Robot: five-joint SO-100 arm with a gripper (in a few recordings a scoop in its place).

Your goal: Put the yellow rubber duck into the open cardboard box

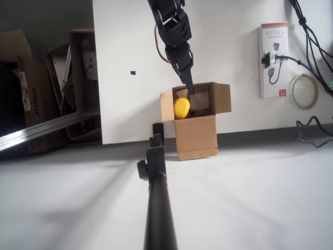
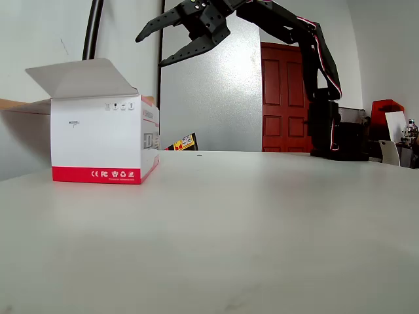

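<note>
Lower centre of the overhead view: a black pole (image 1: 156,208) rising toward the lens, topped by a small black clamp (image 1: 151,153). Just beyond it, at the near edge of the white tabletop (image 1: 125,104), the small open light-brown corrugated cardboard box (image 1: 196,136), its front flap hanging down over the table edge and its side flaps spread left and right. Inside the box, against its left wall, the small bright yellow rounded rubber duck (image 1: 181,108), resting on the dark interior; beak not discernible at this size. Directly above the box opening, the black two-finger gripper (image 1: 187,83), tip pointing down toward the box rim, apart from the duck. Jaw state hard to read from above.

In the fixed view, upper centre of the frame: the same gripper (image 2: 149,47) seen from the side, fingers spread wide like a beak, nothing held between them. Behind it, the black arm (image 2: 314,59) with red and white wires arching right and down to its base at the right of the frame.

Farther back in the overhead view, right of the frame: a white rectangular carton with red bands (image 1: 273,60) lying flat on the table, a black cable (image 1: 307,36) running across it, and a roll of clear tape (image 1: 304,91) just right of it. Left of the table, larger dark brown cardboard boxes (image 1: 62,78) on the floor.

In the fixed view, left: a white carton with a red bottom stripe (image 2: 98,140), lid flap raised. Far background: a dark red door (image 2: 283,98).
</note>
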